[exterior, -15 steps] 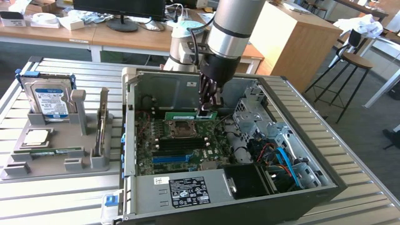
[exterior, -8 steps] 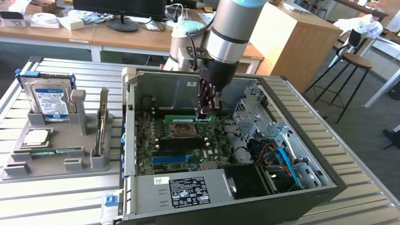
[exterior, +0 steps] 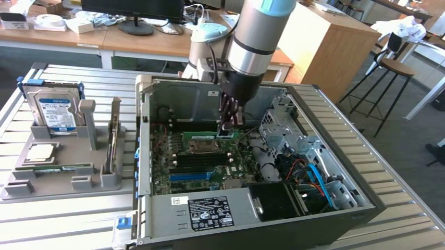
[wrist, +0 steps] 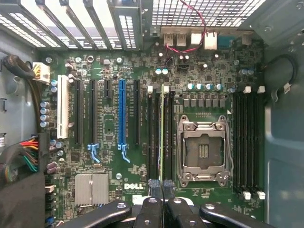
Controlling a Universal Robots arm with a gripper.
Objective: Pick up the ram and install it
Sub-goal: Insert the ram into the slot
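Note:
Seen edge-on in the wrist view, the ram is a thin green strip running along the black memory slots just beside the empty CPU socket. My gripper is shut on its near end, one dark fingertip on each side. From the exterior view, the gripper reaches down inside the open computer case, and the ram hangs at its tips just above the motherboard. Whether the stick touches a slot I cannot tell.
The case walls and drive cage surround the arm, with cables at the exterior view's right. A grey holder at the exterior view's left carries a hard drive, a silver CPU and a second green stick.

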